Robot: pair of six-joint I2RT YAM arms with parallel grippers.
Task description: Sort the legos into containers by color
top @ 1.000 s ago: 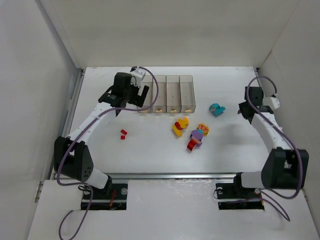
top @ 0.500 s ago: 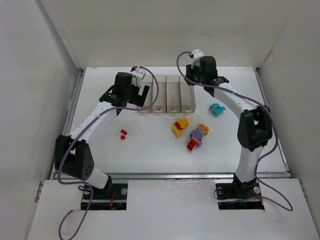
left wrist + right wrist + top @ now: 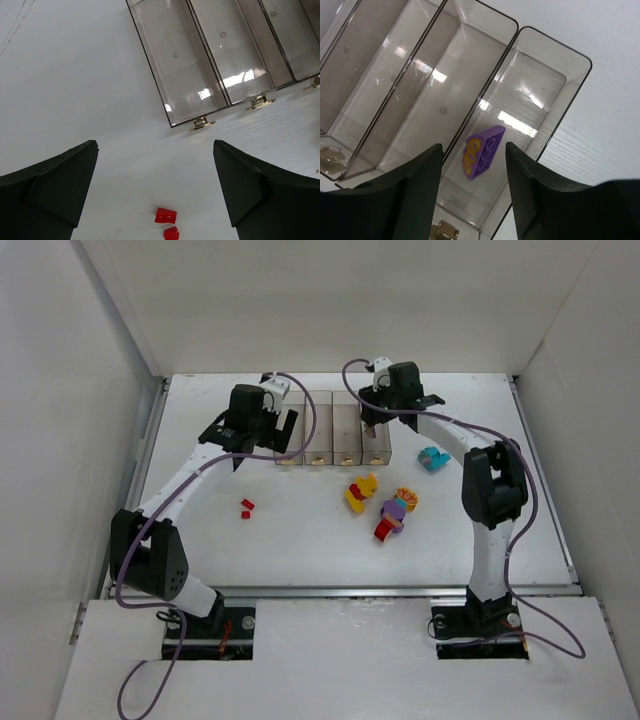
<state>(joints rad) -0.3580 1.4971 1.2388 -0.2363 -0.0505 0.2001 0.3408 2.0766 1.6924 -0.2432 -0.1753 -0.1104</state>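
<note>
Purple brick [image 3: 481, 157] sits in the bin [image 3: 545, 95] at the row's three o'clock end, clear of your half-parted right claw [image 3: 473, 150]; your left claw [image 3: 155, 145] gapes wide, red bricks [image 3: 165, 215] at its six o'clock.

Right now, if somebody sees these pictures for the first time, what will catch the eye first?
The purple brick with yellow on it stands out first. It sits alone inside the rightmost of the clear containers, just below the open right gripper. Next come the bright mixed-colour clumps in the middle of the table, with a teal brick to their right and two small red bricks on the left.
</note>
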